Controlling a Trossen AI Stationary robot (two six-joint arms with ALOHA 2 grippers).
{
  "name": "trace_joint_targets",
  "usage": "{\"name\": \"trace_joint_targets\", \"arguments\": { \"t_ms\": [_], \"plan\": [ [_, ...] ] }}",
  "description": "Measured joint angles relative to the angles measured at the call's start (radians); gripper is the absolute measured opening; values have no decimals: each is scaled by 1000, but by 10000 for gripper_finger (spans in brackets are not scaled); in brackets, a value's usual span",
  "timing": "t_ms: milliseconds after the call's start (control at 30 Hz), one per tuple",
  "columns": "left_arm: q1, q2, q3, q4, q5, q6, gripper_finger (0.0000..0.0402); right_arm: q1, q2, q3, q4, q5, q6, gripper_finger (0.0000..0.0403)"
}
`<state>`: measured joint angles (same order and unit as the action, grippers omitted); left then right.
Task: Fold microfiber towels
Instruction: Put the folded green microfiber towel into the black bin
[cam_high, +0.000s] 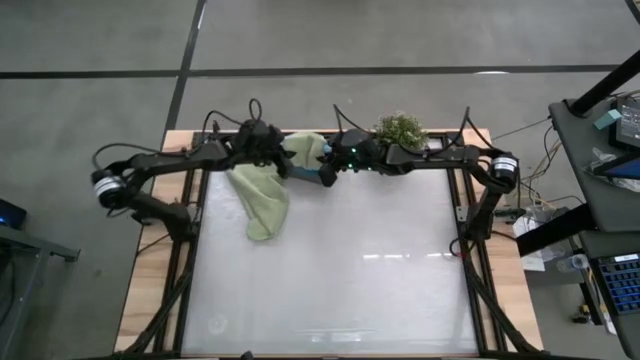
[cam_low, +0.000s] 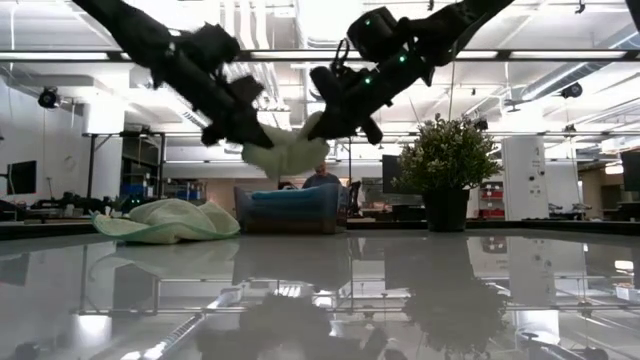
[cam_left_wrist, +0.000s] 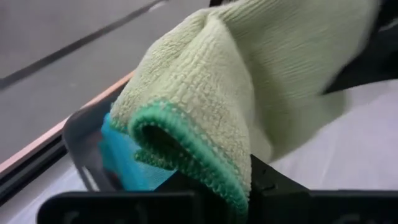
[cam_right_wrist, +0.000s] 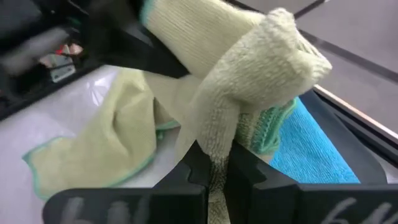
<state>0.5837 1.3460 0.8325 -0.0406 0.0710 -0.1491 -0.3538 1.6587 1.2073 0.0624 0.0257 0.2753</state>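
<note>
Left tool (cam_high: 283, 160) and right tool (cam_high: 326, 160) both pinching one green towel (cam_high: 303, 148), lifted above desk's (cam_high: 340, 260) far edge. Second green towel (cam_high: 260, 198) crumpled on desk. Blue towels (cam_right_wrist: 311, 146) in tray (cam_left_wrist: 84, 140).

2 green towels (cam_high: 262, 200), 1 blue towel (cam_right_wrist: 311, 149), 1 tray (cam_left_wrist: 84, 134), 1 plant (cam_high: 401, 130).

Held towel (cam_high: 303, 150): light sage green, ribbed pile, brighter mint-green stitched hem. Pinched between left gripper (cam_high: 283, 160) and right gripper (cam_high: 325, 160), both black; small green lights on the right arm near its wrist. Second towel (cam_high: 259, 197), below the left gripper on the table: same sage green, same mint edging. Teal-blue towels (cam_right_wrist: 311, 146) just past the right gripper's fingers, plain, in a dark grey tray (cam_left_wrist: 84, 140). Table (cam_high: 340, 270): glossy white. Plant (cam_high: 400, 129): speckled green, black pot
</note>
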Motion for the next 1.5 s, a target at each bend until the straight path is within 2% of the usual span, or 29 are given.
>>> {"name": "trace_joint_targets", "arguments": {
  "t_ms": [367,700,833,1200,1500],
  "plan": [
    [43,216,127,-4,3,102,17,-22,6,10,-66,3,18,13],
    [66,227,158,-29,-47,105,19,-29,25,7,-64,30,11,18],
    [67,227,160,-67,-47,106,35,-30,26,7,-91,29,12,45],
    [76,227,202,-180,-52,157,125,-36,17,14,-176,27,28,135],
    [79,218,224,-216,-77,200,135,-41,11,86,-334,29,-12,161]
  ]
}}
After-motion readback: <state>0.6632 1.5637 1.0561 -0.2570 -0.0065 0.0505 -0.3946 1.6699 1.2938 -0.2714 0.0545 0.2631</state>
